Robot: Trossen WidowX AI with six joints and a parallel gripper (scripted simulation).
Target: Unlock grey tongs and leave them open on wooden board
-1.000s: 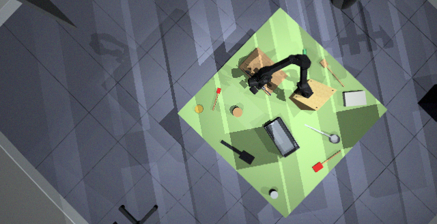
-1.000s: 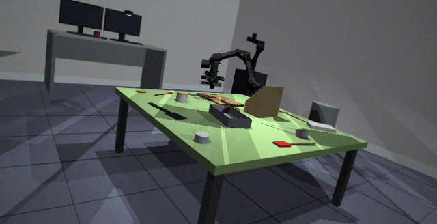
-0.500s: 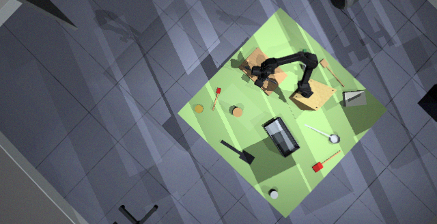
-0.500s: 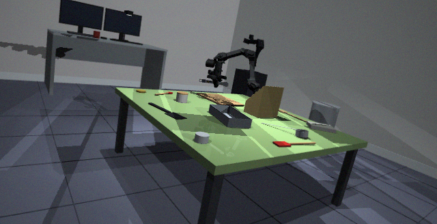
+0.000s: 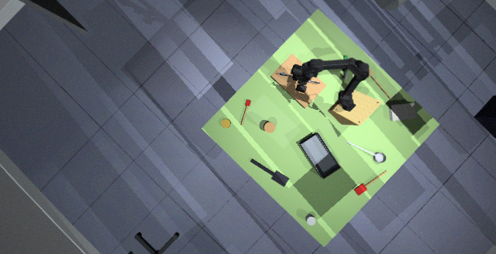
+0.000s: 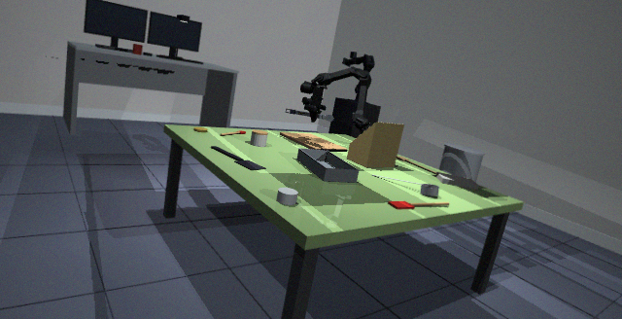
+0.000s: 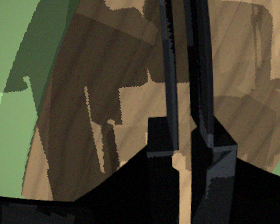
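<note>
The grey tongs (image 5: 284,74) (image 6: 294,112) hang roughly level above the wooden board (image 5: 291,63) (image 6: 335,147) (image 7: 141,102), with a length sticking out on each side of my gripper (image 5: 301,79) (image 6: 315,117) (image 7: 182,35). The gripper points down and is shut on the tongs. Whether the tongs' arms are locked or apart cannot be told. In the wrist view the dark fingers stand close together over the board and the tongs are not clearly seen. The dark roasting tin (image 5: 311,160) (image 6: 342,176) stands on the table with nothing across it.
A tall tan block (image 5: 360,108) (image 6: 386,144) stands beside the arm's base. A can with a tan top (image 5: 269,127) (image 6: 259,138), a black spatula (image 5: 280,178) (image 6: 250,164), a ladle (image 5: 379,157) (image 6: 430,191) and a red-headed tool (image 5: 360,189) (image 6: 401,205) are on the green table.
</note>
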